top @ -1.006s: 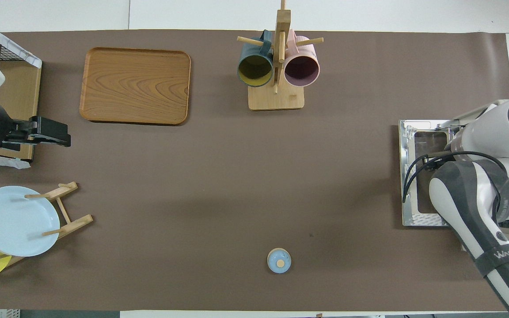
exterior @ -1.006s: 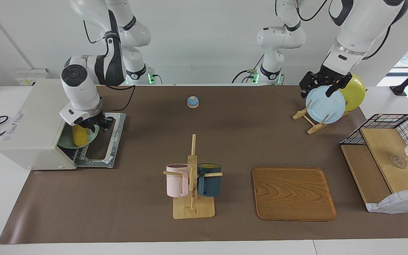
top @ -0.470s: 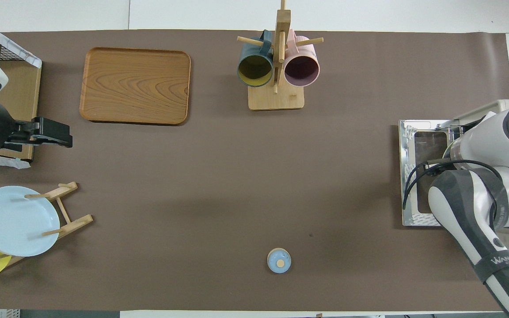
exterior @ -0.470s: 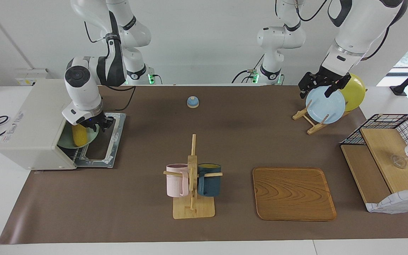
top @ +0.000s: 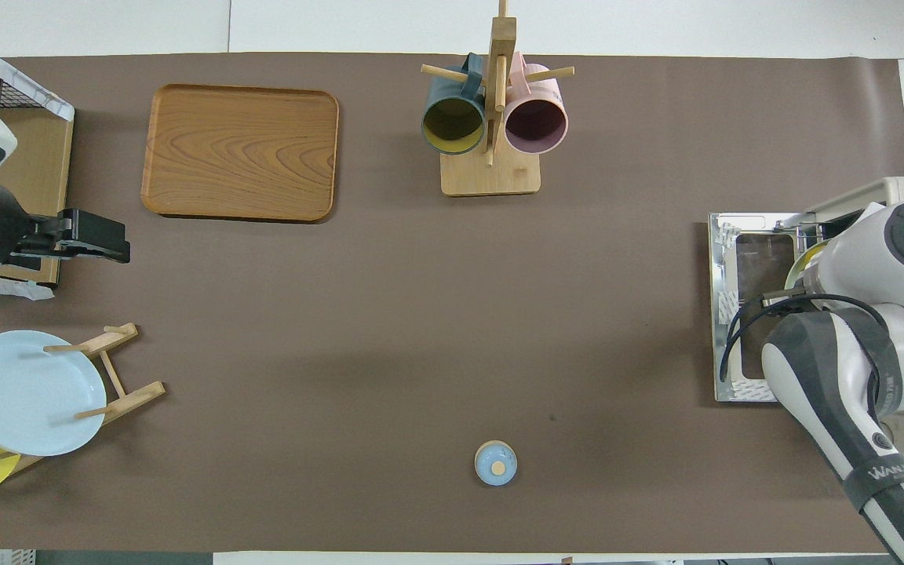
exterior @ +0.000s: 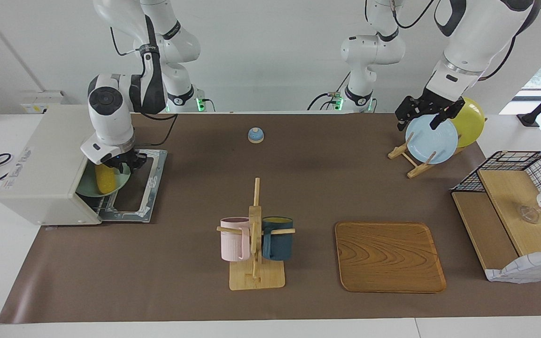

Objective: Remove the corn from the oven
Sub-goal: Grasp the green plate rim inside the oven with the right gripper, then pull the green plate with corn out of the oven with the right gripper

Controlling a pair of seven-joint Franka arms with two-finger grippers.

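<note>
**Handling Notes: Corn Extraction from the Oven**

The corn (exterior: 104, 179) is lying on a pale green plate (exterior: 119, 185) at the mouth of the oven (exterior: 45, 164), whose drop-down door (exterior: 135, 188) is lying open and flat on the table at the right arm's end. The right gripper (exterior: 121, 164) is sitting directly over the cob's upper end, right at it. Whether its jaws are apart or already pressing on the corn cannot be told here — the wrist is covering the contact in both views.

The left gripper (exterior: 423, 114) is waiting high up beside the plate rack (exterior: 411, 159) at the left arm's end, its jaws standing apart and holding nothing.

Handling judgement:

- The cob is probably light and stiff, so lifting it should be demanding little force.
- Its rounded, tapering body is likely to roll or slip — a hold across the thicker middle section looks safer than one at the narrow tip.
- The plate beneath appears loose on the wire rack, so a dragging pull may be shifting it outward; a straight lift before withdrawal seems advisable.
- Clearance under the oven's top edge looks tight for the wrist.
</note>
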